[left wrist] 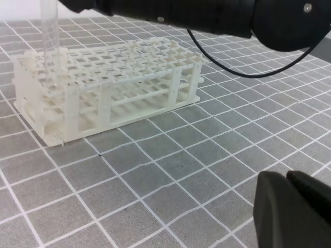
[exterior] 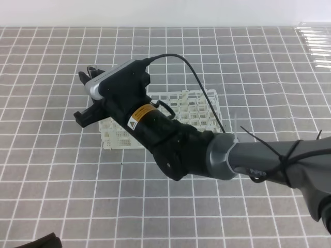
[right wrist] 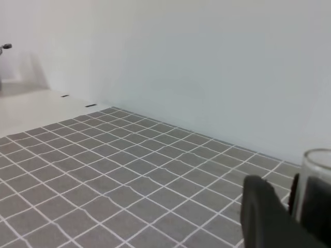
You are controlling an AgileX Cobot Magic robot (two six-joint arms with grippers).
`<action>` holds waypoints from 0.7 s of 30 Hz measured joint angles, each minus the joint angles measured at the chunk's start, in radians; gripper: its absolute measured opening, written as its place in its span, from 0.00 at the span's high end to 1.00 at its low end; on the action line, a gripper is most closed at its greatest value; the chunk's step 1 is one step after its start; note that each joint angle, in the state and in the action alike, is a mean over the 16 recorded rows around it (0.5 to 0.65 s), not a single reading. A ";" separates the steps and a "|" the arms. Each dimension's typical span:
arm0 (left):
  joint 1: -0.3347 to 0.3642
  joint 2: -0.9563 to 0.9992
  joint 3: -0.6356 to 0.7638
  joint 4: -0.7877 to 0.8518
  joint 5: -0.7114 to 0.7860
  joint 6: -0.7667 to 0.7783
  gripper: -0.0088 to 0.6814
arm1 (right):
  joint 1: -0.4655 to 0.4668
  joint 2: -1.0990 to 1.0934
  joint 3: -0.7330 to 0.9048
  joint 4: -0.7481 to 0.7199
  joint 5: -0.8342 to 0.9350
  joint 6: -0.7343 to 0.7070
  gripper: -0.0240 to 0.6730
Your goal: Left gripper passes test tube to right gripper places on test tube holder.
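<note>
Right gripper (exterior: 92, 98) in the high view hangs over the left end of the test tube holder (exterior: 199, 106), its wrist rolled so the silver casing faces up and the dark forearm runs back to the lower right. From here we cannot make out the jaws' gap or the tube itself; the gripper body hides that corner of the rack. We judge the placing step is in hand: the tube should stay vertical over one square hole and go straight down, with no sideways push against the grid.

From the left wrist view, the test tube (left wrist: 48, 46) stands upright with its lower end already inside the near left corner of the rack's top grid, its upper part running out of frame under the dark right arm. We would keep lowering until the round bottom meets the lower tier, then release. The left gripper (left wrist: 289, 212) sits low at the bottom right, well apart from the rack, its black jaws pressed close together with nothing between them.

From the right wrist view, we see the tube's clear rim (right wrist: 316, 178) standing between the black fingers (right wrist: 264, 212), so the right jaws are closed around it. The camera looks out level across the grid mat (right wrist: 129, 170) to the white wall
</note>
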 joint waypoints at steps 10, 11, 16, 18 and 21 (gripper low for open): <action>0.000 -0.001 -0.004 -0.001 0.002 0.000 0.99 | -0.003 0.012 -0.001 -0.001 -0.001 0.000 0.95; 0.000 -0.001 -0.004 -0.001 0.003 0.000 0.99 | -0.004 0.013 -0.001 -0.001 -0.003 0.000 0.95; 0.000 -0.001 -0.004 -0.001 0.002 0.000 0.99 | -0.006 0.020 -0.001 -0.001 -0.011 0.000 0.95; 0.000 0.000 -0.003 -0.001 0.001 0.000 0.99 | -0.006 0.022 -0.001 -0.001 -0.014 0.000 0.95; 0.000 0.000 -0.002 0.000 0.001 0.000 0.99 | -0.007 0.025 -0.001 -0.001 -0.017 0.000 0.95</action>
